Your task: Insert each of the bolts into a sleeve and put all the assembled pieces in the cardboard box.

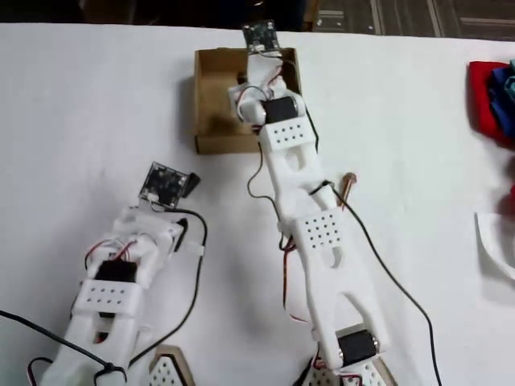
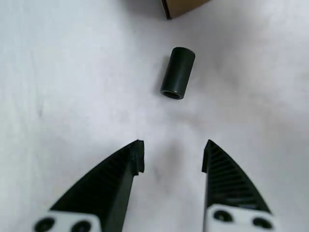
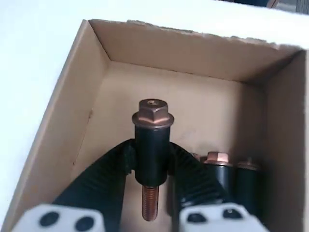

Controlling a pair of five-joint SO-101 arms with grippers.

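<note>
One assembled piece (image 3: pixel 152 140), a copper bolt (image 3: pixel 153 115) through a black sleeve (image 3: pixel 150 145), is gripped by the right hand (image 3: pixel 152 153) and held upright, head up, over the floor of the cardboard box (image 3: pixel 193 53). Only a downward release is judged to be needed. At least two finished pieces (image 3: pixel 219 169) are seen in the box close by, though the count is partly hidden. The left hand (image 2: pixel 174 154) is spread wide above the tabletop (image 2: pixel 63 82). A loose sleeve (image 2: pixel 177 72) lies just ahead, its long axis roughly in line with the reach.
</note>
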